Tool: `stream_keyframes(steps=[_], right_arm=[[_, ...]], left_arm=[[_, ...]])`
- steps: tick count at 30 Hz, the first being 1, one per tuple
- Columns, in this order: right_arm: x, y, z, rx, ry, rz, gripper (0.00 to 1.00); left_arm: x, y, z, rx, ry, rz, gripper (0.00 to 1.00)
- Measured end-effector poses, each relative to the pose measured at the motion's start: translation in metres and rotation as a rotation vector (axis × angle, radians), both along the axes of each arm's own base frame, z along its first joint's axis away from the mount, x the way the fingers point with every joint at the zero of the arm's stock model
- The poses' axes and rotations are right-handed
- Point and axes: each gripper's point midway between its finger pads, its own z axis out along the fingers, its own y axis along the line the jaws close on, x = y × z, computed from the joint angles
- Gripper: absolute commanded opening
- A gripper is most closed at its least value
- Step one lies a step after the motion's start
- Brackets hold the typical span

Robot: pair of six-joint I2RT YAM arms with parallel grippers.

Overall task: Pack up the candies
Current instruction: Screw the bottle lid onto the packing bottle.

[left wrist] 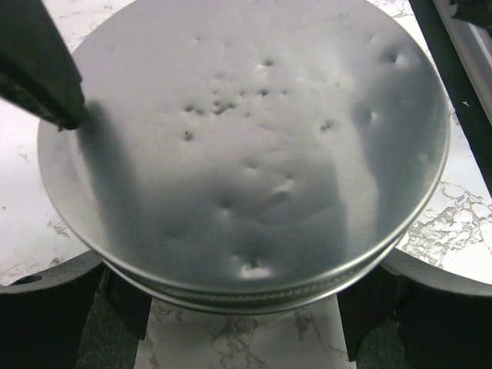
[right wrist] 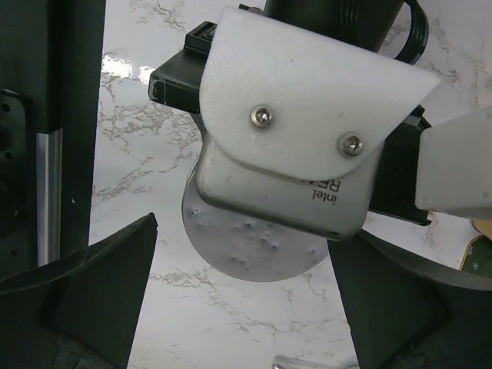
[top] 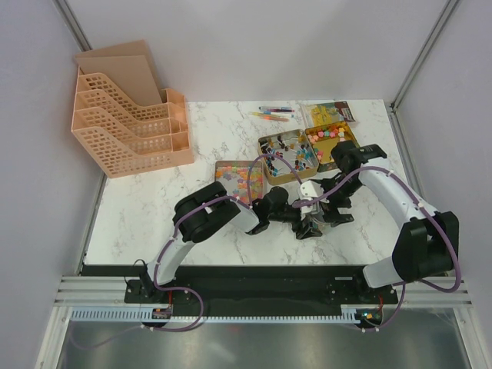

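Observation:
The candies lie in three open tins at the back of the marble table: pastel ones in a rectangular tin, darker wrapped ones in a middle tin, bright ones in a right tin. My left gripper holds a round dented silver tin lid across its width, one finger on each side. The lid also shows in the right wrist view, under the left wrist's camera. My right gripper is open and empty, facing the left wrist closely.
Thin coloured pens and a printed tin lid lie at the back right. A peach stacked file tray stands at the back left. A shiny edge shows at the bottom of the right wrist view.

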Motion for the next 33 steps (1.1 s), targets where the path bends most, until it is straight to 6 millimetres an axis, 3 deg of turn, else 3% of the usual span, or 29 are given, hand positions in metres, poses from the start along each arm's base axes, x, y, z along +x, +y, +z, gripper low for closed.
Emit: stream_keyframes(steps=[24, 33], right_arm=[[0.009, 0.001, -0.002, -0.004, 0.006, 0.011, 0.98], [0.009, -0.012, -0.007, -0.028, -0.069, 0.019, 0.98]], left_arm=[[0.000, 0.000, 0.000, 0.001, 0.001, 0.000, 0.02], [0.000, 0.000, 0.000, 0.001, 0.002, 0.001, 0.02]])
